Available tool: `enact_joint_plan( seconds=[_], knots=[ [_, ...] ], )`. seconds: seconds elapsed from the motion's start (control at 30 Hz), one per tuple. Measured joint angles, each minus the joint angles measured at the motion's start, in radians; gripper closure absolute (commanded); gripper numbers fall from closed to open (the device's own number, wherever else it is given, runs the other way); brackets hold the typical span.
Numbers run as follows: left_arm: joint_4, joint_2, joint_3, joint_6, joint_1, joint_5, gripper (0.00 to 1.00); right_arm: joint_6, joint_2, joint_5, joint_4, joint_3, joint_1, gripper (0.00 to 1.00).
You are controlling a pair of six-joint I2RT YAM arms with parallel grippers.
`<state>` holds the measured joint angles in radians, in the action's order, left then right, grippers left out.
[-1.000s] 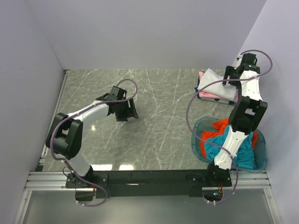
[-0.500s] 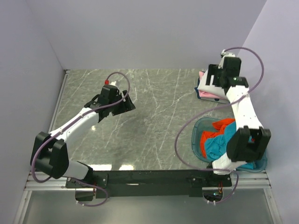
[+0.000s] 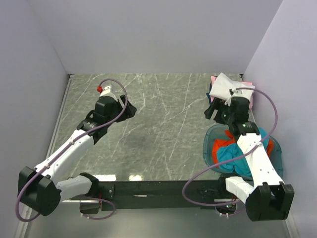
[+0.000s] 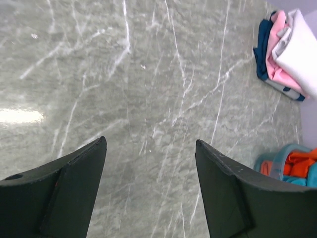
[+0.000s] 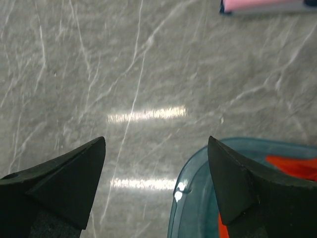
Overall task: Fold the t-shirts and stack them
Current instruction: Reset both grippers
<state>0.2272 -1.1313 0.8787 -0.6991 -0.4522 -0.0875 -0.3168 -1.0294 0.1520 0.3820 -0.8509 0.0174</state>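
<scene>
A folded stack lies at the back right, with the white t-shirt [image 3: 225, 87] on top of the pink t-shirt [image 3: 248, 95]. The stack also shows in the left wrist view, white [image 4: 303, 54] over pink [image 4: 277, 62]. The orange-red t-shirt [image 3: 220, 146] and the teal t-shirt [image 3: 229, 157] lie crumpled in the blue basket [image 3: 207, 144]. My right gripper [image 3: 214, 112] is open and empty, above the basket's far-left rim [image 5: 184, 198], between the stack and the basket. My left gripper [image 3: 130, 110] is open and empty over bare table at the back left.
The grey marble table [image 3: 168, 129] is walled at the back and on both sides. The right arm's cable loops over the basket. The right wrist view shows the pink t-shirt's edge [image 5: 257, 4] at the top and orange-red cloth [image 5: 297, 168] inside the basket.
The right gripper has swung from over the stack to above the basket's far-left rim. The left arm has stretched out and its gripper has shifted back and left. Both stay open.
</scene>
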Motion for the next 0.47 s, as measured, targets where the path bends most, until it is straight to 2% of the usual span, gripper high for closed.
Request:
enact_joint_plan(
  seconds=[0.47],
  knots=[
    [-0.015, 0.117, -0.067, -0.002, 0.0, -0.079, 0.21, -0.039, 0.217, -0.029, 0.036, 0.129, 0.012, 0.09]
  ],
)
